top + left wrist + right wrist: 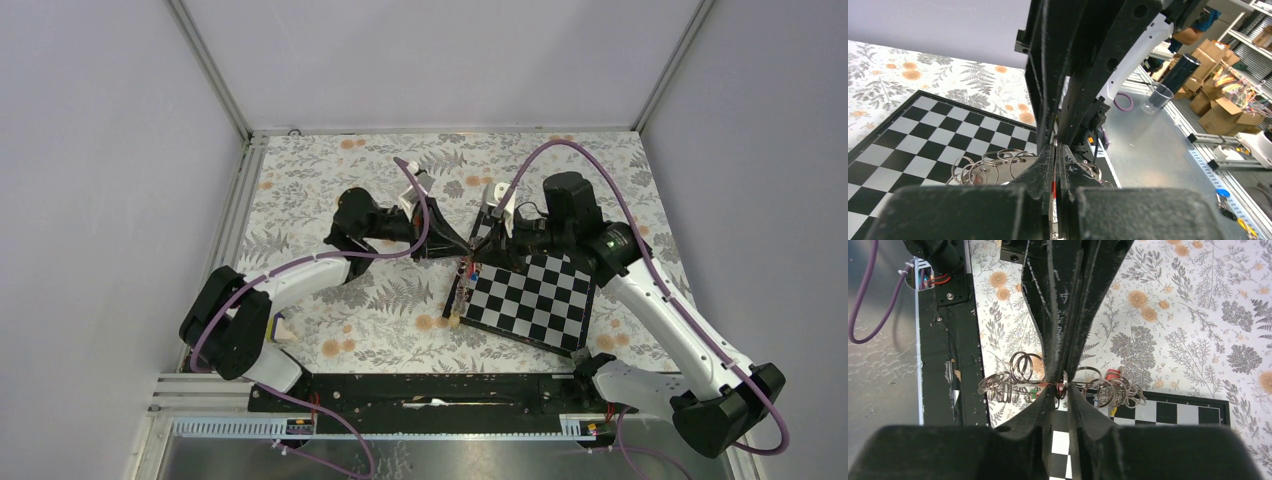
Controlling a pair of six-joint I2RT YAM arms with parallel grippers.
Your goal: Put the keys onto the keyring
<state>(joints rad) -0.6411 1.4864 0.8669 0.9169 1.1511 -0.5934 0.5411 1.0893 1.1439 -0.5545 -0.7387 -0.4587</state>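
The floral tabletop [330, 190] is carrying a black-and-white chessboard [535, 295], which is lying askew right of the middle. Both arms are meeting tip to tip over the board's far left corner. The left pincer [1055, 150] is pressing together on the keys [1013, 382], with a red sliver showing in its seam. The right pincer [1062, 390] is standing a narrow gap apart around 1 ring loop; I cannot tell whether it is gripping. The keys, a bunch of thin silver rings with red and green bits, are spreading out to both sides of the 2 pincers.
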